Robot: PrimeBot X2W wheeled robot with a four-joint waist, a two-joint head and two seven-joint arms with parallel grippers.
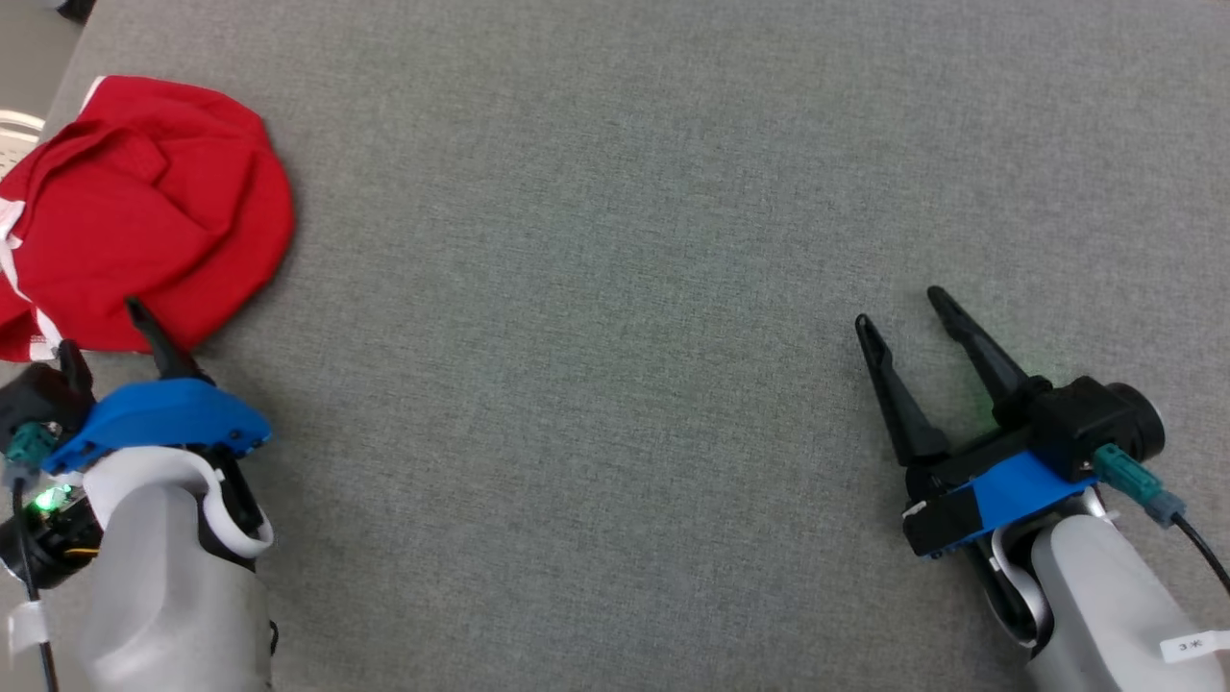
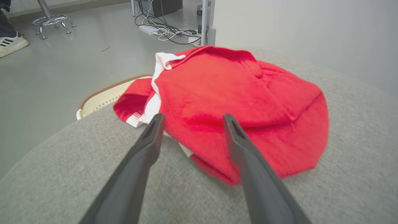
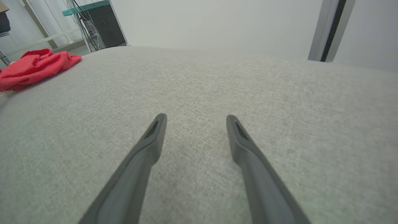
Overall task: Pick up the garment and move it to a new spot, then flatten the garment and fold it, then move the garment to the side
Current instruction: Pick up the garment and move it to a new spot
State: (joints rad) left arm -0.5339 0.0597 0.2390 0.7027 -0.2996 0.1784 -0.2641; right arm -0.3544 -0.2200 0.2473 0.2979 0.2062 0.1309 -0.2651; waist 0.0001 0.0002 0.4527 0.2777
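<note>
The garment [image 1: 144,211] runs off the head view's left edge. In the left wrist view it hides part of a pale rimmed object [image 2: 102,96] that cannot be identified. A shoe [image 2: 11,45] is cropped at upper left.

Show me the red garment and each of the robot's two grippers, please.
red garment [image 1: 154,211], head view, middle of the crumpled cloth.
left gripper [image 2: 193,118], left wrist view, midway between its fingertips.
right gripper [image 1: 898,306], head view, midway between its fingertips.
</note>
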